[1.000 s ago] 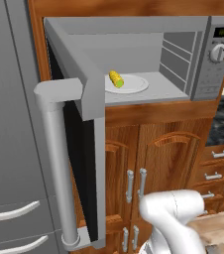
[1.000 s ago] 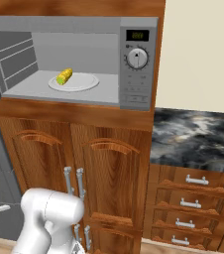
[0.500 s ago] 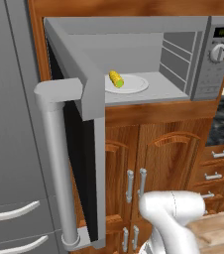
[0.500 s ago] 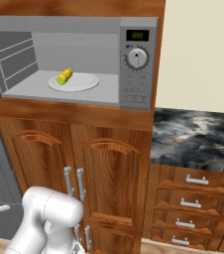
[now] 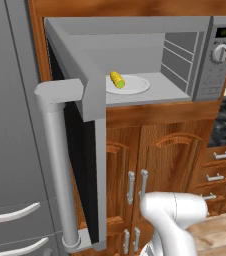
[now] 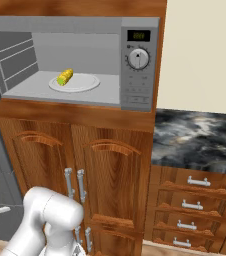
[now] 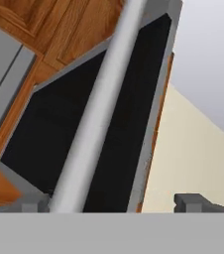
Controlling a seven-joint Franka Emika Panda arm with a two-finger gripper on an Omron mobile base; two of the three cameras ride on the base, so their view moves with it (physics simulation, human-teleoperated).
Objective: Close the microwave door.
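- Grey and wide, the microwave door (image 5: 77, 150) hangs swung far out from the microwave (image 5: 185, 55) — it needs a push to shut.
- The gripper (image 7: 114, 206) looks up along the bar handle (image 7: 96, 124), ready to push.
- Its fingers seem apart, but I can't tell for sure.

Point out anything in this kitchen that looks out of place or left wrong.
The microwave door stands swung wide open, its bar handle jutting out in front of the fridge. Inside the microwave, a cob of corn lies on a white plate. Nothing looks spilled or damaged.
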